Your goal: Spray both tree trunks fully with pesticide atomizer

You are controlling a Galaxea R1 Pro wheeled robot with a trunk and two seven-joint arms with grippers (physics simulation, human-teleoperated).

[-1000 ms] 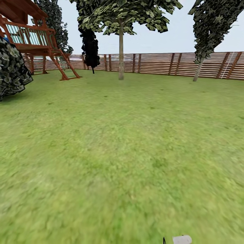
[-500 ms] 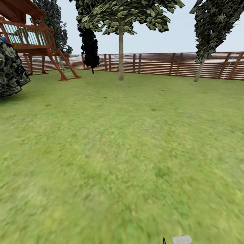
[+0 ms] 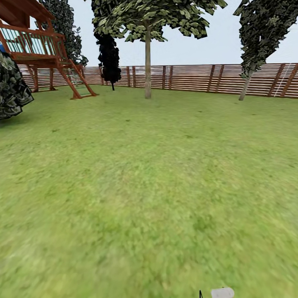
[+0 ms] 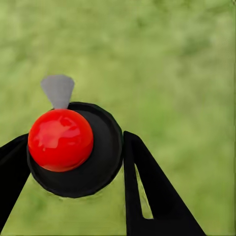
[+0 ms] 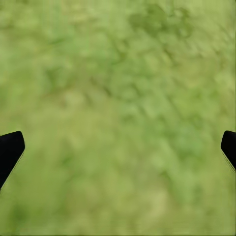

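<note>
Left gripper (image 4: 73, 162) clamps the pesticide atomizer (image 4: 73, 150) by its round dark body, above the floor (image 4: 172, 64). Likely light, rigid and smooth-walled, so slip-prone; best gripped at mid-body, below the red top. Right gripper (image 5: 118, 147) is spread wide, empty.

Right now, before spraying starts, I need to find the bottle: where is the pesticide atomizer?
In the left wrist view, the pesticide atomizer sits between the left gripper fingers, above the grass.
</note>
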